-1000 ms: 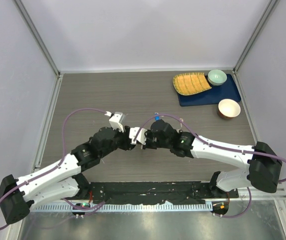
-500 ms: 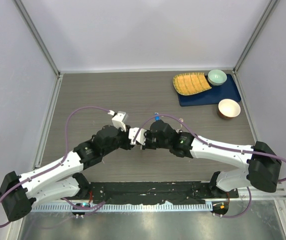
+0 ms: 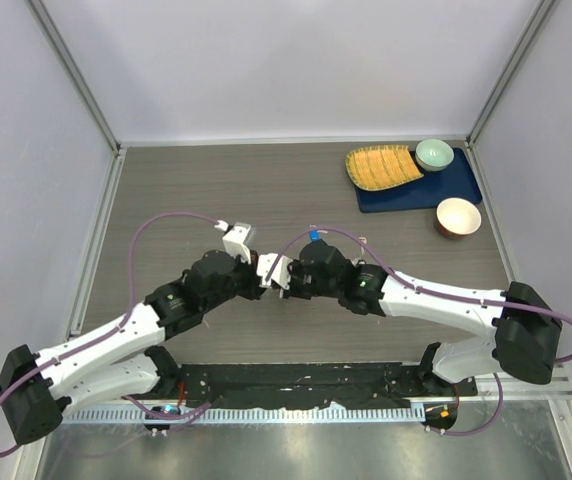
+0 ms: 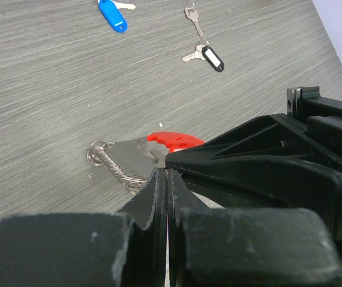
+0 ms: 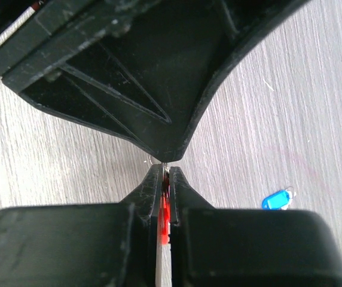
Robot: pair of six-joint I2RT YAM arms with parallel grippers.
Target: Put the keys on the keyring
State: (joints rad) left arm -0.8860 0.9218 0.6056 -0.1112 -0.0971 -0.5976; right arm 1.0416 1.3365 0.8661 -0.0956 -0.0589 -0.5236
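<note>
Overhead, we see the left claw (image 3: 262, 284) and right claw (image 3: 282, 288) meeting tip to tip at mid-worktop (image 3: 216, 190); anything between them is hidden.

From the left wrist, the keyring (image 4: 122, 168) is held up in the air with its long axis running left to right. Its small ring is at the left and its red fob (image 4: 174, 140) points right, under the right claw. The left claw (image 4: 162, 179) is fully closed against the wire; we cannot tell whether it pinches it. The blue key (image 4: 112, 14), silver key (image 4: 192, 16) and black key (image 4: 210, 58) lie well beyond.

From the right wrist, the right claw (image 5: 165, 178) is clamped on the fob, edge-on between its fingers.
</note>
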